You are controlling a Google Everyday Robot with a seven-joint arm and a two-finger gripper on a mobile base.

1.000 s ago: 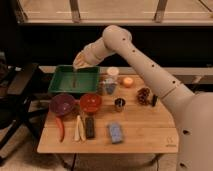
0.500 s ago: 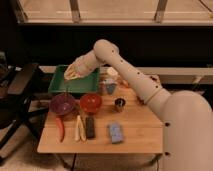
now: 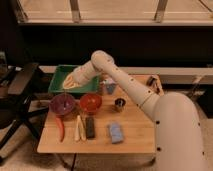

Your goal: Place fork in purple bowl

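The purple bowl (image 3: 62,104) sits at the left of the wooden table (image 3: 135,137), beside the orange-red bowl (image 3: 91,102). My gripper (image 3: 68,84) hangs well above the table, by the front part of the green tray (image 3: 59,74), just behind the purple bowl. I cannot make out the fork as a separate thing; it may be hidden at the gripper.
A red chili (image 3: 60,128), pale cream sticks (image 3: 79,128), a dark bar (image 3: 90,127) and a blue pad (image 3: 116,133) lie along the table's front. A small dark cup (image 3: 120,103) and a can (image 3: 109,88) stand mid-table. A dark chair (image 3: 17,95) is at the left.
My gripper has moved down and to the left, from above the tray's back right to by its front, still well above the table, closer to the purple bowl.
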